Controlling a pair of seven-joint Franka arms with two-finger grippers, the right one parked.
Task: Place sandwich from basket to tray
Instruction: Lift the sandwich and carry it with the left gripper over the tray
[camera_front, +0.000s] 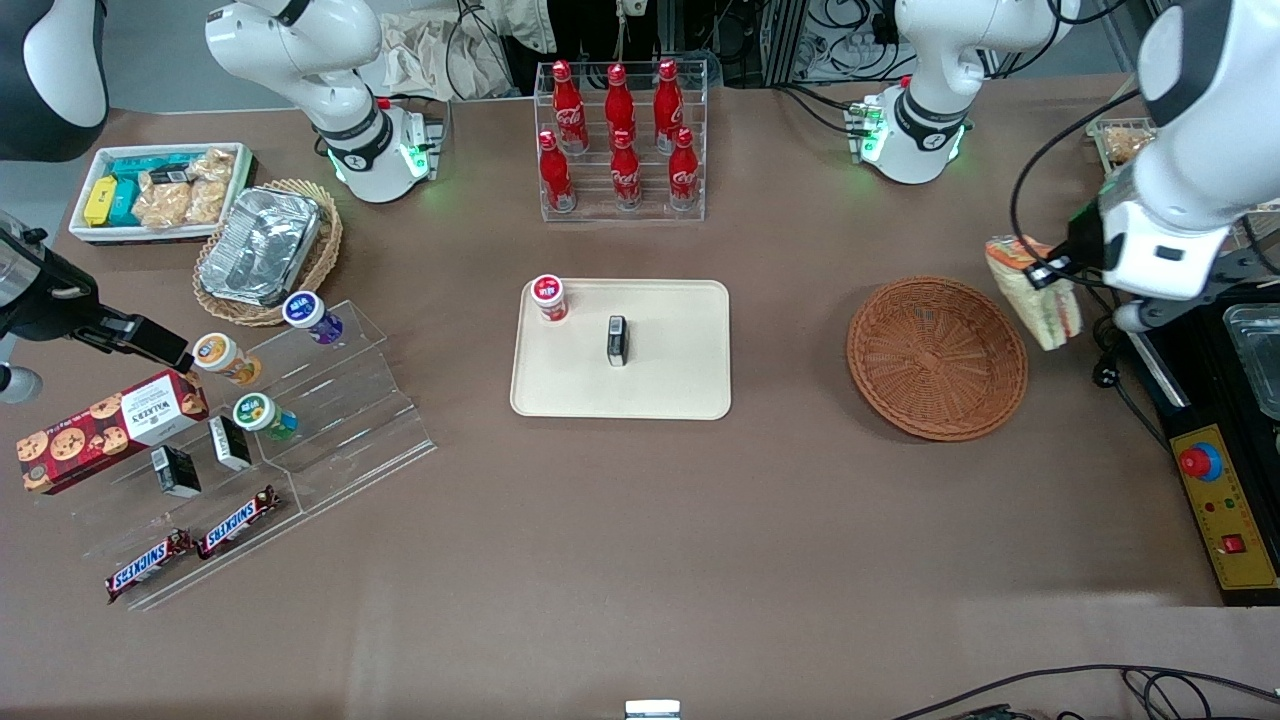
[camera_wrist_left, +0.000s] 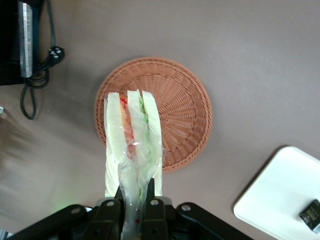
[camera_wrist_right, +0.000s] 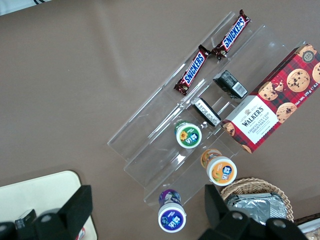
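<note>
On the brown worktop (camera_front: 640, 520) the cream plastic tray (camera_front: 680, 390) lies flat, with rounded corners and a low rim. It already carries a small red-capped jar (camera_front: 548, 297) in one corner and a small black box (camera_front: 617, 340) near the middle, so the bare part nearer the front camera and toward the working arm looks like the freest landing spot.

Between the tray and the working arm sits the round, shallow reddish-brown wicker basket (camera_front: 937, 357), empty, its weave radiating from the centre.

The sandwich (camera_front: 1035, 290) is up in the air, just past the basket's rim toward the working arm's end of the worktop. The left arm's claw (camera_wrist_left: 135, 200) is clamped on its clear wrap, fingers (camera_wrist_left: 150, 192) pinching the crinkled film. In the wrist view the wedge's long axis runs straight out from the claw over the basket (camera_wrist_left: 185, 110), pale bread slices banded with orange, red and green filling.

The tray (camera_wrist_left: 280, 195) lies sideways from the claw, well apart, past the basket. The film looks slippery, so the hold may be loose.
</note>
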